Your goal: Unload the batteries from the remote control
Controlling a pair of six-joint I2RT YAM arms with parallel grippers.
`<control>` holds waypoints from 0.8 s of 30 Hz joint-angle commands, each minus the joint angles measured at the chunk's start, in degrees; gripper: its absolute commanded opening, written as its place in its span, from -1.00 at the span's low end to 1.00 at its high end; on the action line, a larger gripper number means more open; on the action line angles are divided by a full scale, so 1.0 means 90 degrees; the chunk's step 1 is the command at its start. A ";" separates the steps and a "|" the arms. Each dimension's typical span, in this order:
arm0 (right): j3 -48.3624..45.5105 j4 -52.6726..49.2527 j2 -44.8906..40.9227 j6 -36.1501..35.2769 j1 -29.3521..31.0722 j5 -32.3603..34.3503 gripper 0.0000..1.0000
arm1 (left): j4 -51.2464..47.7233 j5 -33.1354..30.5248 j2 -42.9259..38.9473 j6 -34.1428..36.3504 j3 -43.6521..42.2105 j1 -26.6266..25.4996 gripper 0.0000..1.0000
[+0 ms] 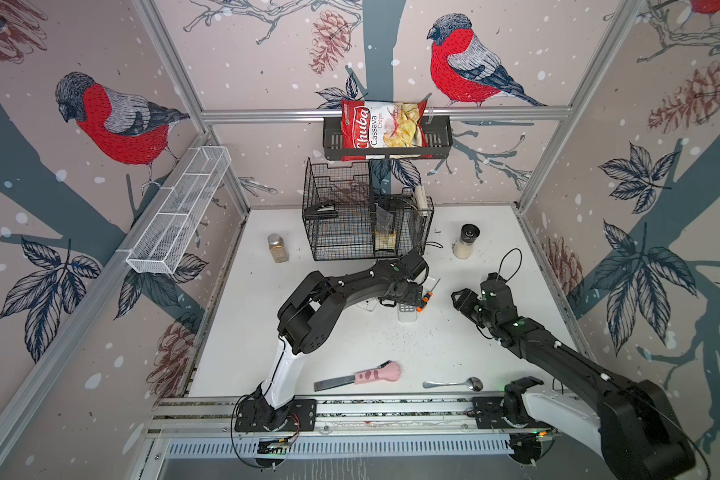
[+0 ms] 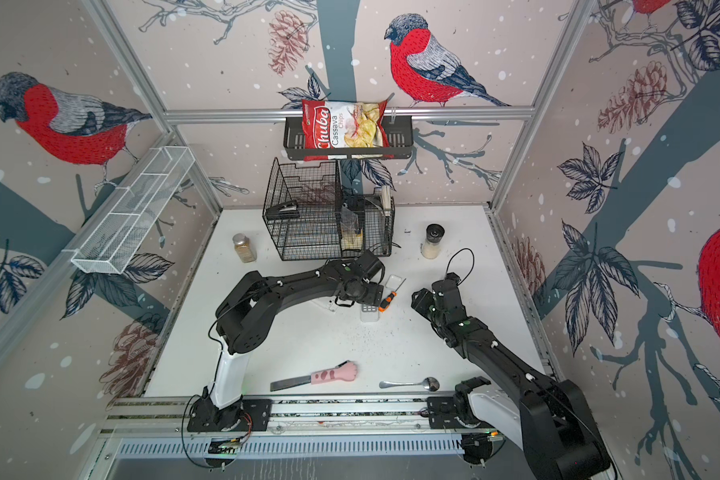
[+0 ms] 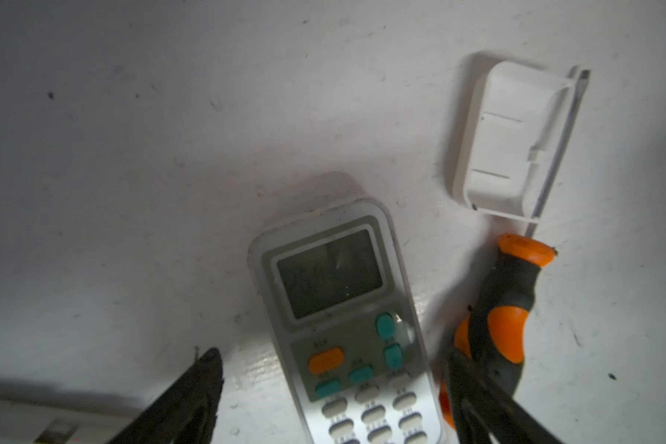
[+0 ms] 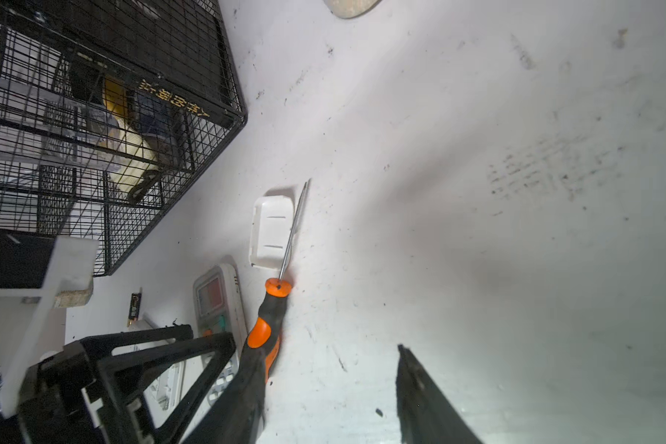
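Your left pincer point(image 3: 333, 357) hangs spread wide over the remote point(image 3: 343, 319), one finger on each side, pinching nothing. The remote lies buttons-up on the table point(image 3: 131, 153), so its battery bay faces down and you cannot see whether any batteries are inside. In the right wrist view a small dark piece point(image 4: 135, 304) lies on the table near the remote. It may be one battery, but it is too small to be sure.

If you lift or tip the remote, anything loose in the open bay could drop out and roll away.

One finger of the left pincer sits close against the screwdriver point(image 3: 504, 307). If you close now, you may trap its handle together with the remote, or skew the remote sideways. The screwdriver's shaft rests along the removed cover point(image 3: 496, 142), so a knock on the handle would probably shove that cover too.

Your right pincer point(image 4: 327, 369) is part-way spread with only bare table between its fingers, and it is well to the right of the screwdriver handle. A careless sweep to the left could push the tool into the remote.
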 commanded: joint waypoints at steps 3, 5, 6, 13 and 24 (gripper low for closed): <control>0.0055 -0.0092 -0.0100 -0.0195 -0.0009 0.0063 0.11 | -0.0468 -0.0401 0.0316 -0.0246 0.0329 -0.0043 0.73; 0.0064 -0.0073 -0.0091 -0.0226 -0.0013 0.0038 0.11 | -0.0532 -0.0467 0.0442 -0.0293 0.0454 -0.0054 0.69; 0.0066 -0.0057 -0.0091 -0.0236 -0.0032 0.0025 0.11 | -0.0576 -0.0521 0.0507 -0.0317 0.0524 -0.0062 0.68; 0.0064 0.0069 -0.0052 -0.0293 -0.0058 -0.0067 0.11 | -0.0882 -0.0685 0.0857 -0.0347 0.0893 -0.0060 0.39; 0.0052 0.0167 0.0030 -0.0454 0.0005 -0.0233 0.11 | -0.0682 -0.0583 0.0722 -0.0451 0.0592 -0.0017 0.06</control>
